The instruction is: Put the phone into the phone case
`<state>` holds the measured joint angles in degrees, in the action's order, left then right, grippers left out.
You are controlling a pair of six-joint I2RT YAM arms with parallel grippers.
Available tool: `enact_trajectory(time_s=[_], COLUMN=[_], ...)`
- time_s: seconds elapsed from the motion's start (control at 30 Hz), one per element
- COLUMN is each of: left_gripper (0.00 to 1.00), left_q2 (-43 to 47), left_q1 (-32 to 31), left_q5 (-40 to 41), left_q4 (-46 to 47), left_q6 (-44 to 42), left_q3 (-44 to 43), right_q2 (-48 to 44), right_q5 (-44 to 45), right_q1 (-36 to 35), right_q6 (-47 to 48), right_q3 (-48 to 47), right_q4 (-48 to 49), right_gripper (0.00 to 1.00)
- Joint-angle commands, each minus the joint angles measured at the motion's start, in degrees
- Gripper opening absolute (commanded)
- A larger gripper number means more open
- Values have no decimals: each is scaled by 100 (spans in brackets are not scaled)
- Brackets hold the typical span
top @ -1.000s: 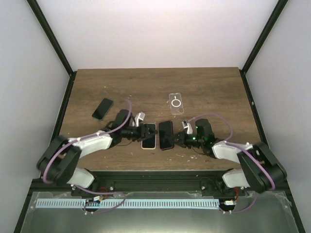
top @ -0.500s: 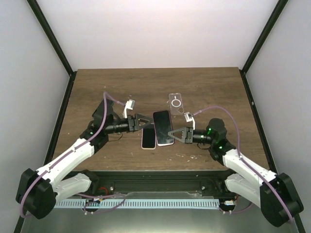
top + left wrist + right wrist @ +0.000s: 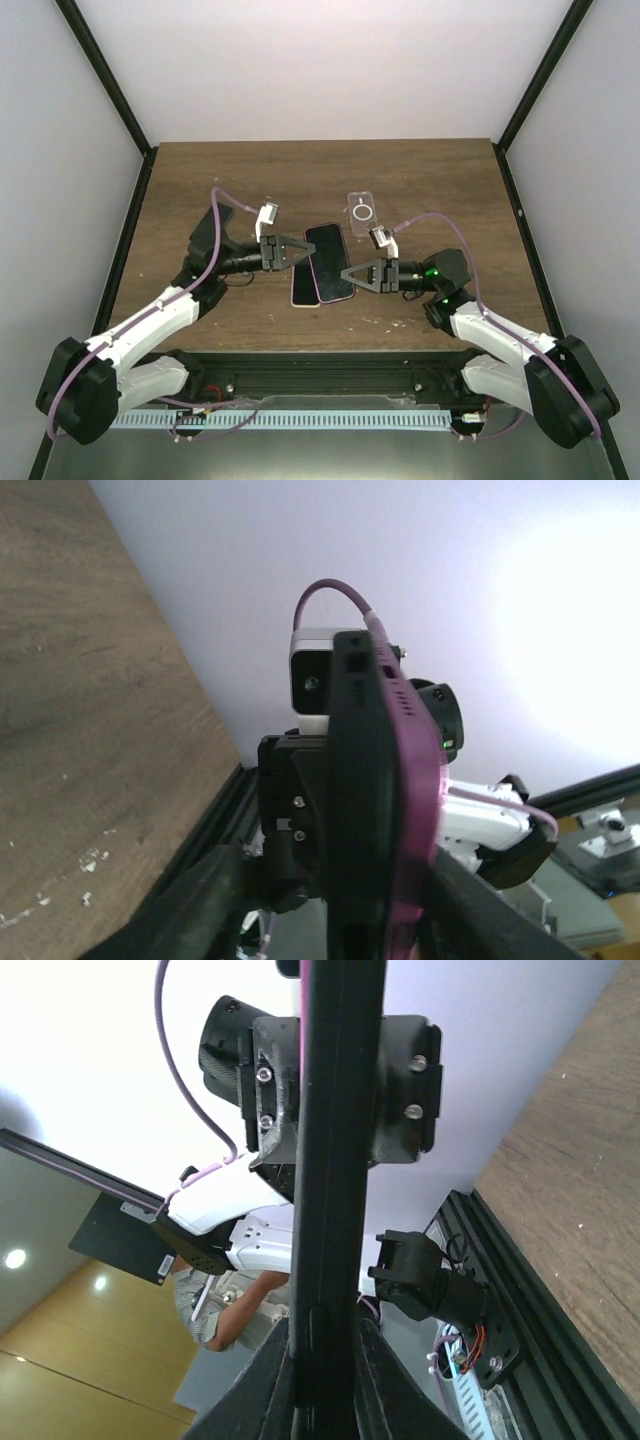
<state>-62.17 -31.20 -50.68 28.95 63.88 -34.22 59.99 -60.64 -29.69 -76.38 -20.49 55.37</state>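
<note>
Now we hold the phone (image 3: 328,262) aloft over the surface (image 3: 450,180), right claw (image 3: 349,274) clamped on its edge; whether the left claw (image 3: 301,250) grips, we cannot tell. It looks stiff, slick and fragile, so we'd pinch its long edges.

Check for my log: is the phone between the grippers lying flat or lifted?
Lifted: left gripper and right gripper hold the phone off the table; wrist views show it edge-on in air.

The left tool (image 3: 298,252) and right tool (image 3: 352,275) block both sides of the raised phone (image 3: 330,262). A second phone (image 3: 303,290) lies beneath it, and a clear phone case lies on the desk (image 3: 320,170) beyond.
</note>
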Motion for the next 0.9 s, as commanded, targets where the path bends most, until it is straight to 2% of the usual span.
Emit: enact_trajectory(time_s=[0.0,0.07,0.13,0.3,0.4,0.43,0.53,0.6,0.7,0.87], left_gripper=[24,8,0,0,0,5,38,51,60,61], left_q2=[-116,-156,-214,-223,-149,-120,-94,-79,-32,-64], left_q1=[-9,-9,-8,-3,-2,-8,-8,-10,-84,-305], left_q5=[-97,-86,-101,-23,17,45,-15,-78,-91,-197], left_q4=[704,798,603,-87,-658,-781,-1029,-944,-663,-309], left_q6=[258,370,325,-66,-355,-373,-297,-149,0,188], left_q3=[157,160,76,-114,-320,-359,-418,-357,-117,115], right_q2=[12,17,-12,-147,-243,-325,-551,-613,-598,-436], right_q5=[-38,-28,-41,32,150,265,682,919,1422,1706], right_q1=[-111,-131,-165,-208,-213,-214,-217,-212,-213,-215], right_q6=[-161,-126,-33,291,357,350,383,445,286,141], right_q3=[-101,-69,-82,-151,-170,-140,-133,-248,-337,-344], right_q4=[855,817,570,-20,-208,-201,-290,-438,-291,-26], right_gripper=[1,1,2,8,5,3,1,1,1,1])
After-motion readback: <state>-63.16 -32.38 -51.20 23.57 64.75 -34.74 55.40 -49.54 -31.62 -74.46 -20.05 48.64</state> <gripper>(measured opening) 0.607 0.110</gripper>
